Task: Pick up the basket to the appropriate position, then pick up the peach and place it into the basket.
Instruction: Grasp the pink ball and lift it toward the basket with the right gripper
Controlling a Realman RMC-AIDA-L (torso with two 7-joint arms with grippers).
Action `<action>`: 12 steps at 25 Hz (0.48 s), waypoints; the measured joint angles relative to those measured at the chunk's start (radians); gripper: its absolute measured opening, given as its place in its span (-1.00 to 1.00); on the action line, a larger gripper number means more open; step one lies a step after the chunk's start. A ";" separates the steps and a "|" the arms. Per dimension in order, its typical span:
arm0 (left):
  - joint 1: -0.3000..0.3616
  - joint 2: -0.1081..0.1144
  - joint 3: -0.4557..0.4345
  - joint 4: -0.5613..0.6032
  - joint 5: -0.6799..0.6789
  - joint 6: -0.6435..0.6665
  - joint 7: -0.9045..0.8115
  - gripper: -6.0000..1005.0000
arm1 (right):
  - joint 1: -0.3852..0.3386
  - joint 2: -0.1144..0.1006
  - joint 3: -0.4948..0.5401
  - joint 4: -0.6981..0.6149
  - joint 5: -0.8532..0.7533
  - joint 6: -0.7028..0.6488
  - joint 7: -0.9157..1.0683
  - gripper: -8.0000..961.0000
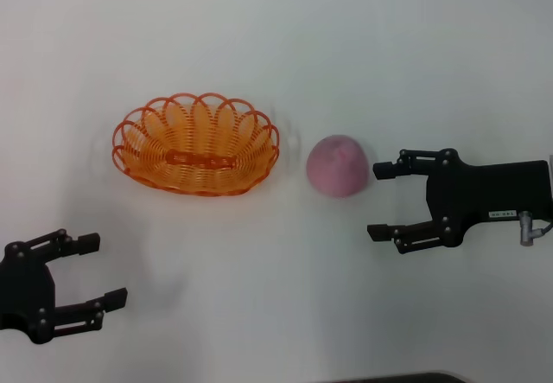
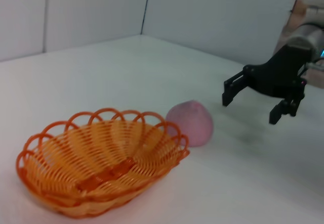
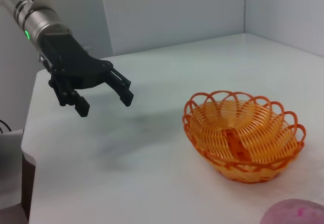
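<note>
The right hand (image 1: 378, 201), a black two-fingered claw on a black wrist block, hovers low over the white tabletop (image 1: 259, 314) with its fingers spread wide and aimed at the round pink matte-skinned peach (image 1: 338, 165); its far fingertip lies just beside the fruit, though contact cannot be judged from the head view. The left hand (image 1: 108, 271), another black claw, sits at the near left corner of the head view, fingers also spread and holding nothing, well apart from the oval orange looped-wire basket (image 1: 196, 144) with its scalloped rim. The basket rests upright on the tabletop, holding nothing, with the peach on the surface near its right end, a narrow strip of tabletop showing between them. The left arm is cut off by the frame edge in the head view, and only the right arm's wrist block shows there. The left wrist view takes in the basket (image 2: 101, 168), the peach (image 2: 191, 123) partly hidden behind the rim, and the right hand (image 2: 250, 107) raised above the tabletop short of the fruit, a gap the head view does not make clear. The right wrist view shows the left hand (image 3: 104, 101) lifted off the surface on a silver arm bearing a green light, the basket (image 3: 243, 138), and only a sliver of the peach (image 3: 293, 213) at the frame edge.
</note>
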 joint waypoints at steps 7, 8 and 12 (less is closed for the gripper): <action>-0.004 -0.001 0.001 0.000 -0.002 0.007 0.001 0.68 | -0.002 0.000 -0.001 0.000 0.000 0.000 0.000 0.87; -0.004 -0.001 0.001 0.000 -0.002 0.006 0.001 0.68 | -0.003 0.000 -0.001 0.000 0.000 0.002 0.000 0.87; -0.005 -0.002 -0.002 0.000 -0.002 0.007 -0.001 0.68 | -0.003 0.000 0.004 0.000 0.001 0.006 0.001 0.87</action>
